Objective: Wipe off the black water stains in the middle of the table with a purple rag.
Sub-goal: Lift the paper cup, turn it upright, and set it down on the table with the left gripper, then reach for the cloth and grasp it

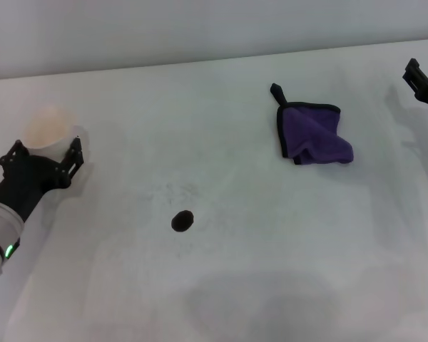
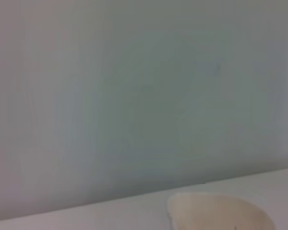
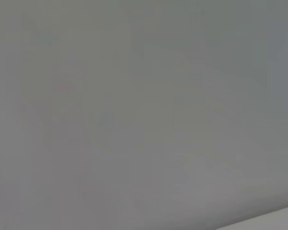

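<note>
purple rag (image 1: 314, 134) unlabelled, black stain (image 1: 182, 221), white table (image 1: 285, 242)

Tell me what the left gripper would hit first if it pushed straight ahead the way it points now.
The left gripper sits at the table's left side, its fingers already around the cream cup. Pushed straight on, it would likely press that cup toward the far edge and wall. The rag and stain lie off that line.
</note>
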`<control>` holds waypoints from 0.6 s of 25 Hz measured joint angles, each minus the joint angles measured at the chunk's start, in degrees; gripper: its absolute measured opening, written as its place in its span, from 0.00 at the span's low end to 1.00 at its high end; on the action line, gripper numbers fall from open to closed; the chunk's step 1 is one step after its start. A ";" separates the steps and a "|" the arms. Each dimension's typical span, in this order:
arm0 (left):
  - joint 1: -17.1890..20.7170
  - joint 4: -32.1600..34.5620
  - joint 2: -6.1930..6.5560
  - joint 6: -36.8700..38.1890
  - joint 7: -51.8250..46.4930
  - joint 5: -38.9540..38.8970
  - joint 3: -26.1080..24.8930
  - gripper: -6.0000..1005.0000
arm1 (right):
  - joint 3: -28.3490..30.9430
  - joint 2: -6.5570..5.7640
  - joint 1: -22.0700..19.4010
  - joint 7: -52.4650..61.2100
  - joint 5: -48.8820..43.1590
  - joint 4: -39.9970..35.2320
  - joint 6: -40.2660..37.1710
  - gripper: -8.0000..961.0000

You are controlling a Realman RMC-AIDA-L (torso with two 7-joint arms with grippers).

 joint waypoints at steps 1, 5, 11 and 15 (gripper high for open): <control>0.14 0.07 -0.01 0.01 0.03 0.22 -0.02 0.76 | 0.00 0.00 -0.05 0.00 0.00 0.00 0.00 0.89; 1.14 0.97 -0.05 0.66 0.08 0.41 -0.02 0.78 | 0.05 0.00 -0.32 0.00 0.00 0.00 0.00 0.89; 3.08 1.73 0.05 3.06 0.08 0.24 -0.03 0.82 | 0.27 -0.03 -0.74 0.00 0.00 0.00 0.00 0.89; 4.45 1.76 0.02 4.21 0.08 0.17 -0.03 0.85 | 0.24 -0.10 -0.79 0.00 0.00 0.00 0.10 0.89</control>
